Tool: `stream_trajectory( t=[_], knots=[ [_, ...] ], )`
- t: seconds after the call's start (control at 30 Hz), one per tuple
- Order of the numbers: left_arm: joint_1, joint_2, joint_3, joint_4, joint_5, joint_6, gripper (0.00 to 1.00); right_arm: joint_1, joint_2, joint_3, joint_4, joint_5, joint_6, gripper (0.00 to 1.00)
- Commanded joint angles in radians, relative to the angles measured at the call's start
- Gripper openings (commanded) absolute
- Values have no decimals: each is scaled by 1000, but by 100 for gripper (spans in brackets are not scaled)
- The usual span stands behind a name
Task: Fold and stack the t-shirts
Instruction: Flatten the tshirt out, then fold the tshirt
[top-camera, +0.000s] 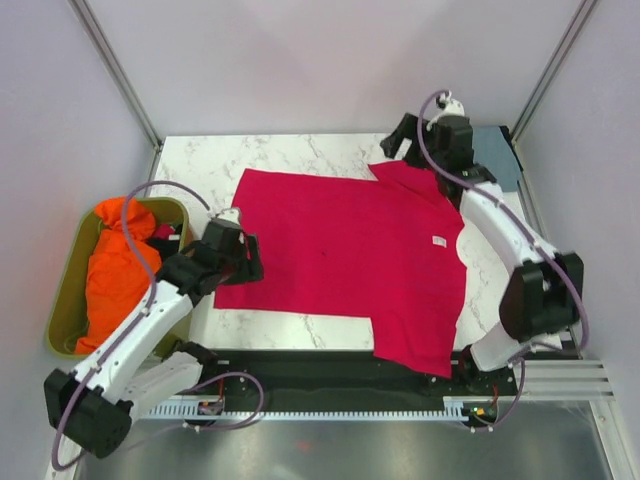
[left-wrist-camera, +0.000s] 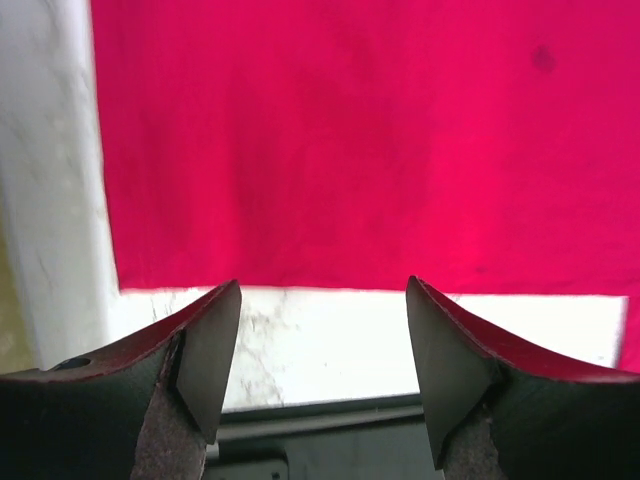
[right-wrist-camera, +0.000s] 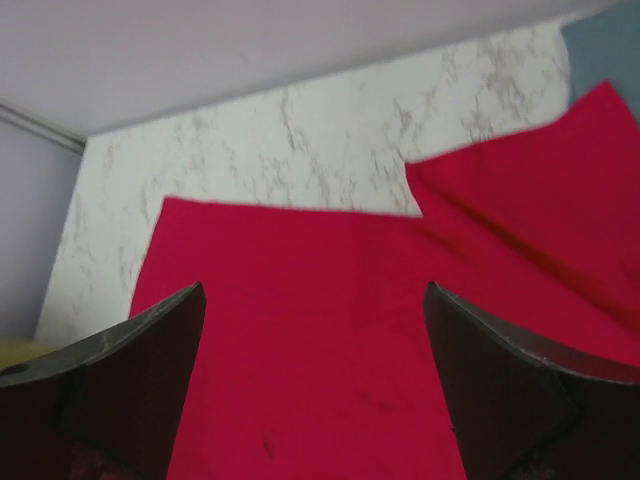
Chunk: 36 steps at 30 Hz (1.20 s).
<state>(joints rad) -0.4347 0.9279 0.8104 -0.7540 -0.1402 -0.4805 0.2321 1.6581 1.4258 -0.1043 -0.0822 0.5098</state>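
**While the crimson t-shirt (top-camera: 350, 260) is lying spread flat, nothing is gripping it**

Where it is resting, the tee is showing a smooth, plain red face, with a small white tag (top-camera: 438, 241) sitting at the collar end and a tiny dark speck (left-wrist-camera: 543, 58) marking the cloth. One sleeve is reaching toward the right fingers (top-camera: 402, 138); the other is spilling onto the black rail (top-camera: 300, 375) at the near edge.

The left fingers (top-camera: 240, 262) are hanging by the near corner at the hem end, standing well apart and holding nothing. In the left wrist view the shirt's side edge is running just beyond their tips, with bare bench (top-camera: 200, 160) showing between them. The right fingers are spreading wide over the far sleeve, also gripping nothing, and red cloth is filling the view ahead of them.

A blue-grey t-shirt (top-camera: 497, 160) is lying flat just to the right of the right fingers, partly hidden by the arm. Outward of the left fingers, an olive bin (top-camera: 62, 300) is holding bunched orange cloth (top-camera: 115, 275).

White marble patterning is covering the bench, and pale lilac walls (top-camera: 330, 60) are closing in the space.
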Motion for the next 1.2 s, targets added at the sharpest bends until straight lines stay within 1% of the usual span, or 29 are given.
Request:
stream_trajectory(
  t=[0.0, 0.03, 0.07, 0.1, 0.17, 0.2, 0.27, 0.3, 0.33, 0.4, 0.47, 0.5, 0.57, 0.6, 0.67, 0.7, 0.77, 0.8, 0.83, 0.93, 0.97, 1.1, 1.17],
  knots=[
    [-125, 147, 35, -145, -199, -223, 75, 7, -99, -286, -35, -1, -14, 98],
    [-136, 167, 21, -139, -173, -260, 76, 9, -133, -341, -31, -4, -4, 98],
    [-141, 173, 0, -122, -155, -327, 76, 10, -168, -391, -23, -10, 2, 98],
    [-139, 167, -55, -70, -145, -358, 77, 9, -232, -484, 1, -20, 7, 98],
    [-131, 146, -137, -27, -157, -410, 78, 9, -311, -566, 38, -77, 16, 98],
    [-101, 126, -155, -15, -167, -415, 78, 12, -326, -620, 47, -89, 16, 98],
    [-40, 105, -201, 5, -179, -406, 78, 19, -349, -645, 48, -135, 0, 98],
    [37, 83, -215, 24, -150, -393, 78, 24, -353, -657, 46, -143, -7, 98],
    [65, 71, -226, 50, -115, -389, 78, 29, -353, -659, 35, -146, -11, 98],
    [124, 51, -254, 48, -131, -417, 78, 33, -357, -662, 29, -165, -27, 98],
    [158, 23, -284, 50, -159, -453, 79, 35, -353, -659, 25, -172, -28, 98],
    [203, 19, -293, 50, -157, -461, 78, 39, -350, -656, 25, -177, -30, 98],
    [241, -12, -297, 44, -170, -478, 77, 45, -345, -657, 25, -182, -27, 98],
    [281, -26, -303, 44, -174, -486, 77, 49, -342, -657, 26, -183, -28, 98],
    [323, -53, -324, 42, -171, -513, 74, 55, -336, -659, 28, -192, -28, 98],
    [350, -60, -338, 41, -161, -533, 71, 58, -328, -662, 28, -192, -27, 98],
    [355, -70, -397, 57, -154, -598, 70, 56, -316, -663, 29, -195, -31, 98],
    [359, -66, -418, 99, -142, -606, 71, 58, -314, -665, 31, -197, -31, 98],
    [360, -58, -430, 125, -113, -600, 71, 56, -314, -665, 31, -195, -34, 98],
    [360, 11, -409, 131, -99, -572, 71, 58, -311, -671, 32, -192, -36, 98],
    [353, 26, -386, 134, -96, -535, 70, 58, -305, -670, 32, -191, -36, 98],
    [239, 106, -326, 95, -143, -509, 69, 58, -294, -666, 29, -188, -34, 98],
    [211, 109, -332, 73, -145, -526, 69, 58, -288, -659, 29, -185, -33, 98]
  ],
)
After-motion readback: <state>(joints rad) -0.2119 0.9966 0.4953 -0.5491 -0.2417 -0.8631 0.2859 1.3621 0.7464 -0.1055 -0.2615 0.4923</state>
